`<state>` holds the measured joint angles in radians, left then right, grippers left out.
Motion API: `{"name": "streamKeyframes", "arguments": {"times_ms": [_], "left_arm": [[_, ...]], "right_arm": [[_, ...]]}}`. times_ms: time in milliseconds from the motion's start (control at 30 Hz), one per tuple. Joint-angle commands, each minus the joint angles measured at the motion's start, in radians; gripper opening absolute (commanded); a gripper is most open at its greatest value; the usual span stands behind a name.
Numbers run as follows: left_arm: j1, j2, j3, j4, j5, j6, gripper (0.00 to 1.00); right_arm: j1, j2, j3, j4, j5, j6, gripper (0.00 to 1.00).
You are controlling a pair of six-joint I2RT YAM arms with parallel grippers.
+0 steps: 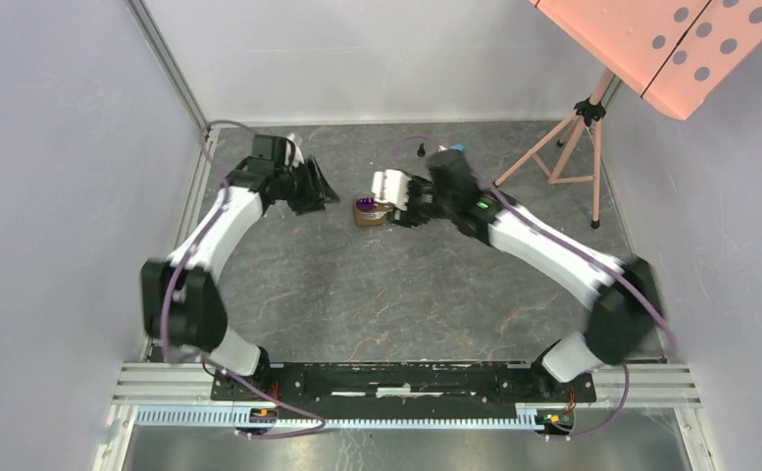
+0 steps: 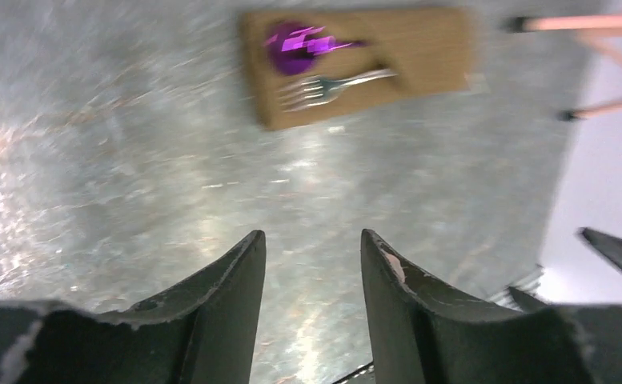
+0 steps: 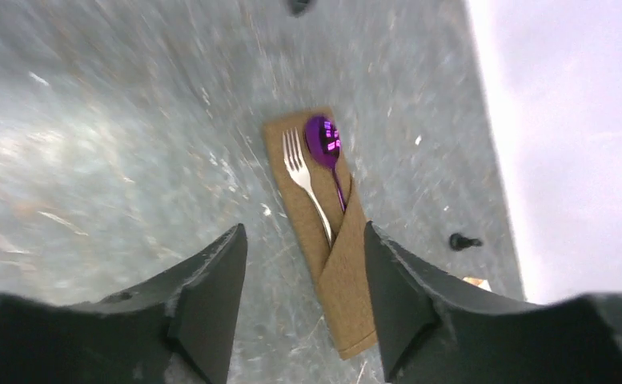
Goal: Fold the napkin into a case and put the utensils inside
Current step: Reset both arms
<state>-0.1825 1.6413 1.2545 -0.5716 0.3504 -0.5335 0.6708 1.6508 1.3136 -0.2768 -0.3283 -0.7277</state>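
At the near edge of the table [image 1: 377, 294] a metal rail [image 1: 406, 392] carried the bases of both arms. From there the left arm went up along the left wall, and the right arm bent inward from the right side.

The left gripper [image 1: 316, 186] hung over bare table, a little to the left of the case [image 1: 372, 218]. In its wrist view, the left gripper [image 2: 311, 236] had its two dark fingers [image 2: 227, 296] moderately apart with nothing between them, only grey table below. The case [image 2: 427, 56] lay further away, at the top of that picture.

The right gripper [image 1: 386, 196] stood just over the case and hid most of it from the top camera. Its own camera showed the right gripper [image 3: 304, 232] with the fingers [image 3: 211, 296] spread and gripping nothing. The case [image 3: 347, 272] lay flat on the table below, its near half in the gap between them.

The case was a narrow brown pouch with a slanted fold across the middle. The fork [image 3: 299, 172] and the spoon [image 3: 323, 138] lay side by side in it. Their handles went under the fold and their heads rested outside on the far end of the cloth. The purple bowl of the spoon [image 1: 365, 204] also showed from above.

Both wrist pictures were blurred.

Further back to the right stood a pink tripod [image 1: 573, 147], and a pink board [image 1: 671, 44] with round holes filled the top corner.
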Motion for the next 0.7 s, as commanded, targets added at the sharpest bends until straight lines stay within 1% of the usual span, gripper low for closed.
{"name": "streamKeyframes", "arguments": {"times_ms": [0,33,67,133,167,233,267,300,333,367,433,467,500,567,600,667], "left_arm": [[-0.052,-0.372,-0.002,0.128,0.116,0.095,0.58],[-0.062,-0.429,0.007,0.14,0.128,0.1,0.6],[-0.07,-0.478,0.025,0.148,0.133,0.102,0.62],[-0.077,-0.549,0.069,0.154,0.145,0.115,0.72],[-0.078,-0.577,0.096,0.152,0.15,0.123,0.76],[-0.078,-0.636,0.149,0.141,0.142,0.131,0.83],[-0.078,-0.665,0.174,0.142,0.132,0.133,0.85],[-0.078,-0.689,0.191,0.143,0.113,0.133,0.89],[-0.078,-0.717,0.204,0.151,0.089,0.13,0.96],[-0.078,-0.747,0.213,0.164,0.065,0.125,1.0],[-0.078,-0.797,0.218,0.192,0.023,0.119,1.0],[-0.078,-0.816,0.22,0.201,-0.002,0.118,1.0],[-0.078,-0.837,0.222,0.206,-0.02,0.119,1.0],[-0.078,-0.862,0.229,0.202,-0.06,0.127,1.0],[-0.078,-0.871,0.236,0.191,-0.083,0.132,1.0],[-0.078,-0.884,0.245,0.174,-0.108,0.145,1.0]], "right_arm": [[0.024,-0.397,-0.239,0.145,-0.047,0.23,0.84],[0.03,-0.485,-0.283,0.144,-0.04,0.24,0.98],[0.032,-0.577,-0.316,0.14,-0.02,0.255,0.98],[0.033,-0.737,-0.375,0.149,0.074,0.326,0.98],[0.033,-0.803,-0.394,0.157,0.146,0.393,0.98],[0.033,-0.938,-0.399,0.168,0.252,0.461,0.98],[0.032,-0.999,-0.397,0.182,0.35,0.538,0.98],[0.032,-1.045,-0.389,0.18,0.416,0.576,0.98],[0.031,-1.092,-0.385,0.181,0.449,0.583,0.98],[0.032,-1.136,-0.384,0.185,0.481,0.581,0.98],[0.033,-1.178,-0.361,0.149,0.61,0.558,0.98],[0.032,-1.181,-0.323,0.109,0.694,0.533,0.98],[0.033,-1.178,-0.288,0.06,0.76,0.543,0.98],[0.033,-1.19,-0.257,0.044,0.869,0.566,0.98],[0.032,-1.207,-0.256,0.049,0.913,0.601,0.98],[0.033,-1.236,-0.257,0.056,0.893,0.614,0.98]]}}
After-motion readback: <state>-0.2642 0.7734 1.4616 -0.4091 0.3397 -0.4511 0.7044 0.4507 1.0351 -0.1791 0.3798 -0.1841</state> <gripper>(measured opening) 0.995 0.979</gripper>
